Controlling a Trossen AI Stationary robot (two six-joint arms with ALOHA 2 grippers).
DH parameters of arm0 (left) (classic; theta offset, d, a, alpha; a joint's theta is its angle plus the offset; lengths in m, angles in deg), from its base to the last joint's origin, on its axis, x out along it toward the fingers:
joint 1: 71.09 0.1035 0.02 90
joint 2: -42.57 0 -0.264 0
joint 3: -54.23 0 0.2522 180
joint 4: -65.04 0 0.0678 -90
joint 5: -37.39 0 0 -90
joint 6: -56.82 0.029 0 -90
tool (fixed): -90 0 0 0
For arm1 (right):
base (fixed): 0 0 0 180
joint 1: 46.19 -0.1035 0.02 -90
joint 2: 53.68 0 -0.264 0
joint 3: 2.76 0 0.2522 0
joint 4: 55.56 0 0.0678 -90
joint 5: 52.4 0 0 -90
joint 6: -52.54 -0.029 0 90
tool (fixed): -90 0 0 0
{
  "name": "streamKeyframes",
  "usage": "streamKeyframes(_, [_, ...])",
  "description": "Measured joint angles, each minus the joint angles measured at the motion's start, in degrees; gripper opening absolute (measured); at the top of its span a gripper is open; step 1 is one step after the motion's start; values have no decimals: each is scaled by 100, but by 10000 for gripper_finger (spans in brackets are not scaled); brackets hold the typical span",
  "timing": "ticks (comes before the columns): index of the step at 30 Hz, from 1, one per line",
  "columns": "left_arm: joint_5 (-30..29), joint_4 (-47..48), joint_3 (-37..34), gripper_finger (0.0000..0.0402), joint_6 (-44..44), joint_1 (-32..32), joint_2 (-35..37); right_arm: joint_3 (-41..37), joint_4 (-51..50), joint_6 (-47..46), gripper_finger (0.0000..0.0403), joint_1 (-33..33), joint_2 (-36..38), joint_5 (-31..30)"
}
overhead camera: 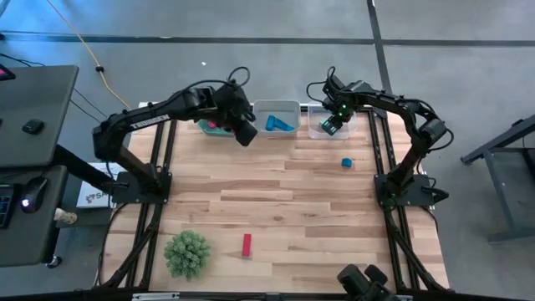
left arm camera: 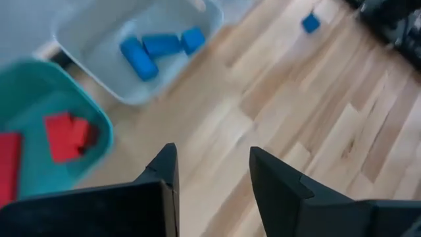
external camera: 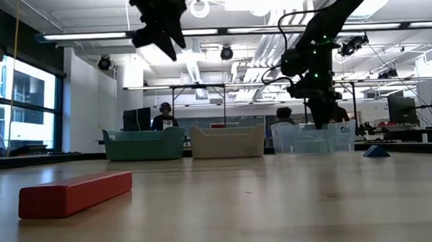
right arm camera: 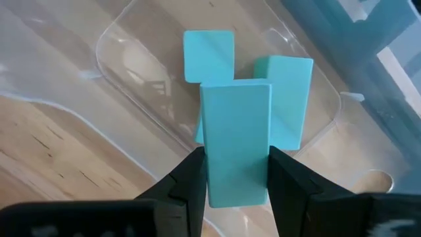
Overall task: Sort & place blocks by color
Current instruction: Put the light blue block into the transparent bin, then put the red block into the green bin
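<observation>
Floor (overhead camera: 251, 21): grey and smooth.
Window (external camera: 30, 101): big, bright, on one side.
Ceiling lights (external camera: 219, 30): long white strips.
Desk (overhead camera: 33, 100): dark, beside the table.

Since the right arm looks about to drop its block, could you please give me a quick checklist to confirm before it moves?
1. Right claw grips a light teal rectangular block: ok.
2. Held block is above the clear plastic bin: ok.
3. The three blocks lying in that bin are of matching teal: ok.
4. Left claw is open and empty, near the green bin with red blocks, away from the clear bin: ok.
5. Table sorted: not ok; a small blue cube and a red bar block remain on the wooden table.
</observation>
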Motion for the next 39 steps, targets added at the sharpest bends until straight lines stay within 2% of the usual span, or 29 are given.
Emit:
streamKeyframes(5, [192,394,0,129,-455,-8,-195,0,9,257,134,-2,0,-80])
streamKeyframes(13, [92,800,2,146,-2313,-280,-408,0,343,364,195,0,0,-291])
streamKeyframes(28, [114,1144,-2,143,-3974,-1336,-1029,267,-78,301,200,0,-2,-287])
streamKeyframes(39, [55,1138,-2,142,-5294,-2319,-1071,291,-381,83,200,-2,-2,-263])
